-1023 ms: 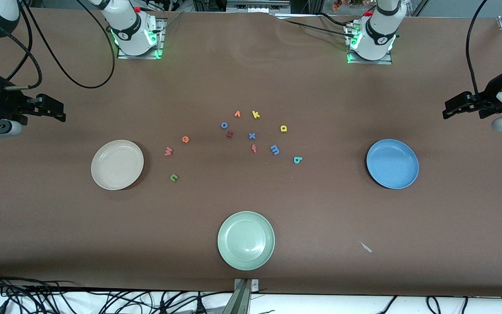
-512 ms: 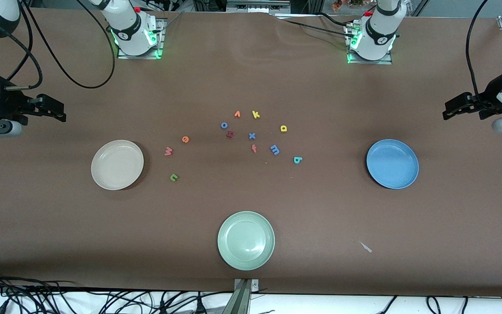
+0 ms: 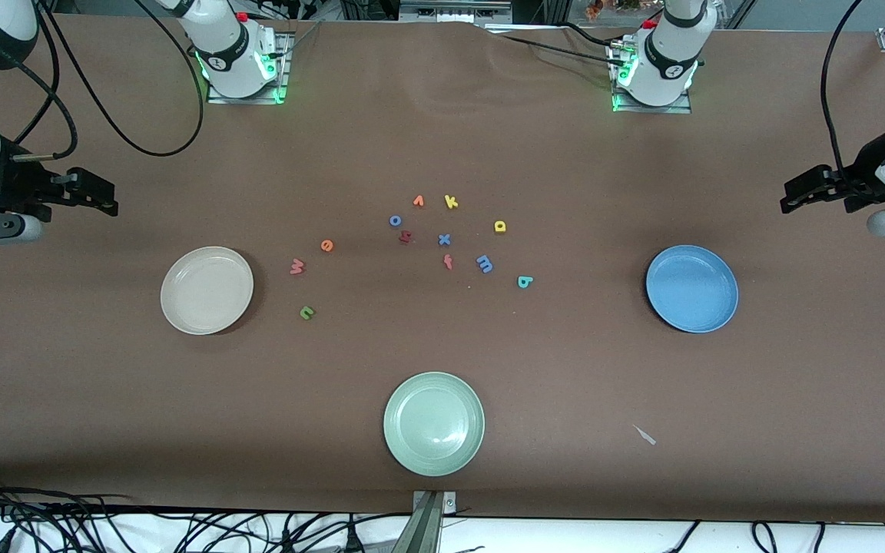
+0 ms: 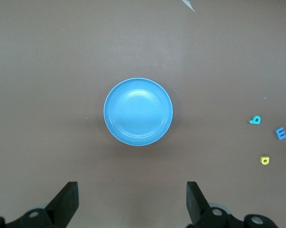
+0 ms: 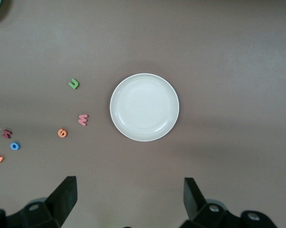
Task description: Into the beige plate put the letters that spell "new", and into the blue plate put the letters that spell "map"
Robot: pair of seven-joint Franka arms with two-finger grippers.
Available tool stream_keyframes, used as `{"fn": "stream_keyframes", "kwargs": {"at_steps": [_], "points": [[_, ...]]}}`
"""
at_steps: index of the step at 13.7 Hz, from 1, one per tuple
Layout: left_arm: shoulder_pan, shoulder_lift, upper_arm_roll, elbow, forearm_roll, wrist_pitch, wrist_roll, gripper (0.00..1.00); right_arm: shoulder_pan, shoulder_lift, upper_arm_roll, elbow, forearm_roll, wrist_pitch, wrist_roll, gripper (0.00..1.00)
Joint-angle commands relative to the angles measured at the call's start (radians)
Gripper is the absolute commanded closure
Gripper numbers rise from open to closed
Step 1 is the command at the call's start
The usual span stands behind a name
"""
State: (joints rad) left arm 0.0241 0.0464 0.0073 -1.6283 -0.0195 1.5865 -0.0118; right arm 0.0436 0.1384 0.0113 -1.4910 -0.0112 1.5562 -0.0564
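Both pincers hang spread and empty, the left pincer (image 3: 788,201) at the left arm's end of the desk (image 3: 565,399) near the empty blue plate (image 3: 692,289), the right pincer (image 3: 108,201) near the empty beige plate (image 3: 207,290), while the green n (image 3: 306,312), orange e (image 3: 326,246), pinkish-red w (image 3: 296,266), blue m (image 3: 484,263), yellow a (image 3: 499,226) and teal p (image 3: 525,282) lie on the desk between the plates.

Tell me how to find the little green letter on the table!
Start at the round cream-beige plate toward the right arm's end of the brown table. Beside it lie three tiny foam letters. The green n is the one nearest the front camera; the pinkish-red w and orange round e lie farther back, and no other letter is green.
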Motion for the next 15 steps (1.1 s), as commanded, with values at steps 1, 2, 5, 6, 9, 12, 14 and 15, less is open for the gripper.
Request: {"fn": "stream_keyframes", "kwargs": {"at_steps": [1, 2, 5, 6, 9, 12, 14, 15], "points": [[0.0, 0.007, 0.002, 0.005, 0.001, 0.007, 0.009, 0.0, 0.001, -0.002, 0.003, -0.002, -0.006, 0.008, -0.008, 0.0], [-0.006, 0.027, 0.0, 0.005, 0.001, 0.007, 0.006, 0.0, 0.002, -0.002, 0.003, 0.0, -0.006, 0.01, -0.008, 0.01], [-0.033, 0.101, -0.003, 0.012, -0.006, 0.007, 0.004, 0.0, 0.004, -0.002, 0.003, -0.002, -0.006, 0.015, -0.003, 0.0], [-0.058, 0.121, -0.006, 0.012, -0.002, 0.009, -0.003, 0.0, 0.007, -0.003, 0.003, -0.002, -0.006, 0.015, -0.003, 0.01], [-0.13, 0.165, -0.032, -0.007, -0.037, 0.084, -0.071, 0.0, 0.009, -0.006, 0.001, 0.002, -0.004, 0.031, -0.003, 0.0], [-0.2, 0.222, -0.073, -0.016, -0.037, 0.153, -0.187, 0.0, 0.018, 0.007, 0.003, -0.012, 0.005, 0.087, 0.001, 0.0], [-0.255, 0.262, -0.087, -0.033, -0.037, 0.22, -0.276, 0.0, 0.019, 0.047, 0.003, -0.012, 0.01, 0.117, 0.029, 0.01], [-0.285, 0.286, -0.089, -0.034, -0.037, 0.251, -0.307, 0.0, 0.022, 0.065, 0.003, -0.012, 0.019, 0.137, 0.033, 0.0]]}}
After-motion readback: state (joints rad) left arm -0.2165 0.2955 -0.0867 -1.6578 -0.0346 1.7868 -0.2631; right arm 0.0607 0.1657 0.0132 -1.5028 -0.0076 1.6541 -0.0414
